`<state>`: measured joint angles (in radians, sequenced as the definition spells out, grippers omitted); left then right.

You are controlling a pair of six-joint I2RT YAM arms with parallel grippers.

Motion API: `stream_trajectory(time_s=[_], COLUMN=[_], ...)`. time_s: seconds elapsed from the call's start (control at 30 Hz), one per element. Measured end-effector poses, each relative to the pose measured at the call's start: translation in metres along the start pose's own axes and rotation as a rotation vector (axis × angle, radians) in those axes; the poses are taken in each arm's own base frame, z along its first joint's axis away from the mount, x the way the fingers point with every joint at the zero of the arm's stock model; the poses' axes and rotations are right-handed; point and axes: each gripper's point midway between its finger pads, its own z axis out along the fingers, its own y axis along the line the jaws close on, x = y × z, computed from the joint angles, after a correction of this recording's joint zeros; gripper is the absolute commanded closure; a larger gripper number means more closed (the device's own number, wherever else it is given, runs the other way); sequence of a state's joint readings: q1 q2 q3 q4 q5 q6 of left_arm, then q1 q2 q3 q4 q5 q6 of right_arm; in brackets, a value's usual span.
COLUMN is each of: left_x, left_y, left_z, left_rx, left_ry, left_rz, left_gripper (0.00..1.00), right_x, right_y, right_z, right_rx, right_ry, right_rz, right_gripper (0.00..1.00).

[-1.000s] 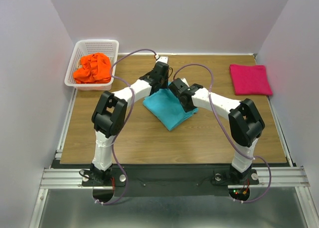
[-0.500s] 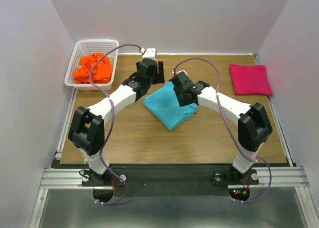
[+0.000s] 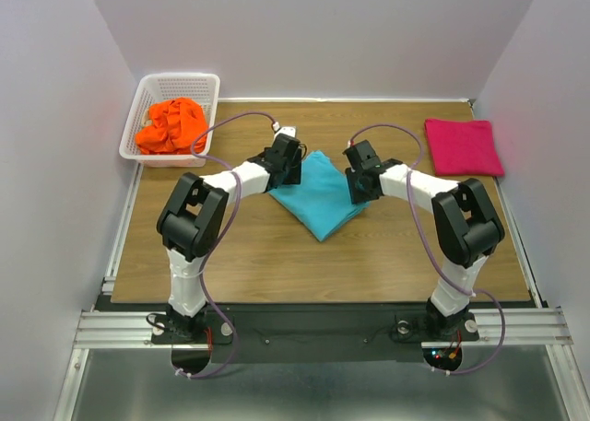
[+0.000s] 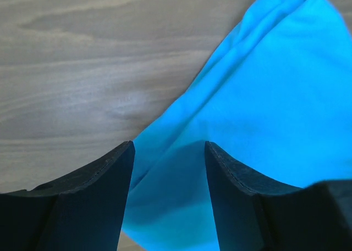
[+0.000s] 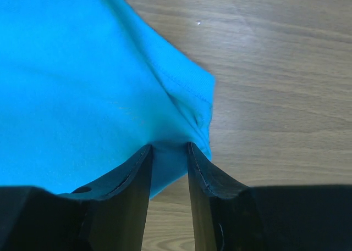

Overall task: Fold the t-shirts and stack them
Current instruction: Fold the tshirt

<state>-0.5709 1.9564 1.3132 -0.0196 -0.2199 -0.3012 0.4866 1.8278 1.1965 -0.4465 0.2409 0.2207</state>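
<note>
The turquoise t-shirt (image 3: 318, 198) lies folded mid-table. My left gripper (image 3: 291, 162) is at its back left corner. In the left wrist view that gripper (image 4: 168, 146) stands open, its fingers wide apart with the turquoise t-shirt (image 4: 264, 91) under the gap. My right gripper (image 3: 359, 183) sits at the shirt's right edge. In the right wrist view this gripper (image 5: 168, 148) is slightly open over the hemmed edge of the turquoise t-shirt (image 5: 82, 91), which lies beneath its fingers. The magenta t-shirt (image 3: 463, 146) lies folded at the back right. The orange t-shirt (image 3: 171, 126) is crumpled in the basket.
The white lattice basket (image 3: 205, 82) stands at the back left corner of the wooden table (image 3: 249, 255). White walls close in the table on the left, back and right. Both arms arch over the table's middle from their bases at the near edge.
My left arm reached out past the shirt's far edge, then drew back to its left corner with jaws wider. My right gripper turned and came down at the shirt's right edge.
</note>
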Motion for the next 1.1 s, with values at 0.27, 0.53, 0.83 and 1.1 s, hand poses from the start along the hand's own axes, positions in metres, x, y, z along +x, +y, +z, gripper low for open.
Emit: stream_trajectory(time_s=[0.27, 0.53, 0.83, 1.1], left_x=[0.051, 0.116, 0.032, -0.026], left_y=[0.001, -0.008, -0.018, -0.064], left_z=[-0.018, -0.100, -0.147, -0.120], left_rx=[0.052, 0.143, 0.281, 0.435], left_ry=[0.109, 0.209, -0.060, -0.160], left_rz=[-0.156, -0.343, -0.361, -0.226], left_gripper=[0.39, 0.36, 0.38, 0.50], right_x=[-0.011, -0.027, -0.083, -0.078], right_y=[-0.006, -0.004, 0.034, 0.047], right_z=[0.002, -0.007, -0.084, -0.081], right_rx=[0.002, -0.030, -0.392, -0.635], right_ry=[-0.035, -0.085, -0.329, -0.333], right_rz=[-0.025, -0.042, 0.120, 0.250], right_gripper=[0.62, 0.59, 0.48, 0.50])
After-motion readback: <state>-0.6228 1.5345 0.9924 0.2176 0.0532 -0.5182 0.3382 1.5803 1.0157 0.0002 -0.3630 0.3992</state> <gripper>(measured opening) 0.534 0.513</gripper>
